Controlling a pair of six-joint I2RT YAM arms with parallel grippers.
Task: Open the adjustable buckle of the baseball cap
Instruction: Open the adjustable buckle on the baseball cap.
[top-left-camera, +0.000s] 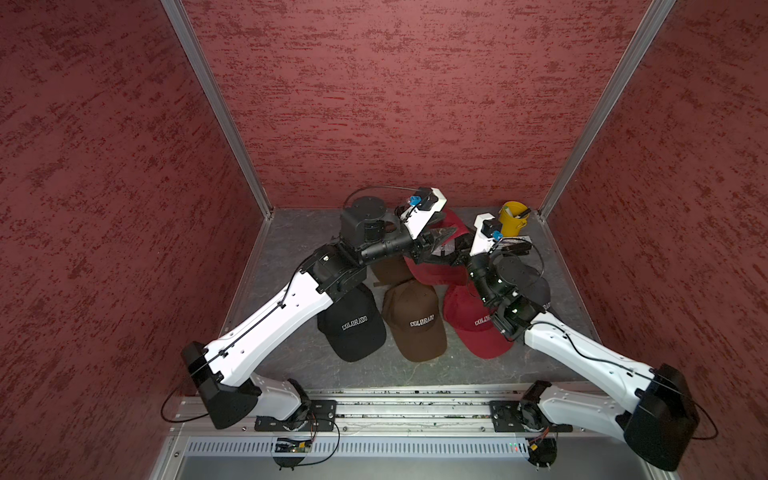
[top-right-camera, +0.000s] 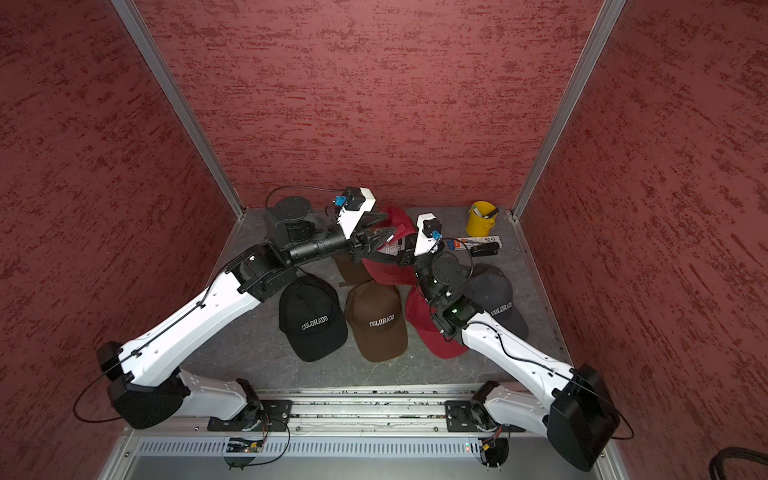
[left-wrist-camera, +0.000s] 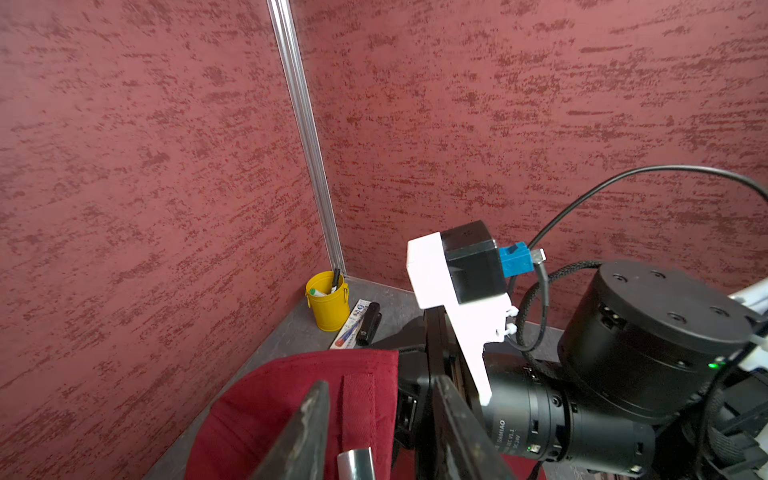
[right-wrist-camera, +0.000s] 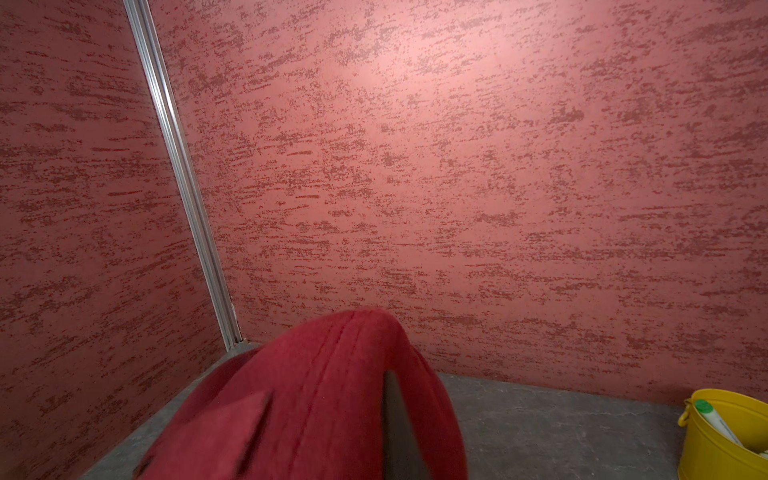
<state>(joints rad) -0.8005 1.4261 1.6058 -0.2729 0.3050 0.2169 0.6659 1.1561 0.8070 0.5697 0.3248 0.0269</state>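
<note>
A red baseball cap (top-left-camera: 436, 270) (top-right-camera: 388, 268) is held up off the grey floor near the back, between both arms. My right gripper (top-left-camera: 451, 257) (right-wrist-camera: 328, 399) is shut on its red fabric, and one dark finger (right-wrist-camera: 395, 415) shows through a fold. My left gripper (top-left-camera: 449, 235) (left-wrist-camera: 380, 384) stands open, its two fingers on either side of the cap's red back strap (left-wrist-camera: 359, 407). The silver buckle (left-wrist-camera: 356, 463) (top-right-camera: 390, 238) shows between them. No finger visibly presses on it.
A black cap (top-left-camera: 353, 324), a brown cap (top-left-camera: 415, 320), another red cap (top-left-camera: 473, 328) and a dark grey cap (top-right-camera: 494, 299) lie in front. A second brown cap (top-left-camera: 388, 270) sits under the left arm. A yellow bucket (top-left-camera: 513, 218) and a black stapler (left-wrist-camera: 368, 324) stand in the back right corner. Red walls close three sides.
</note>
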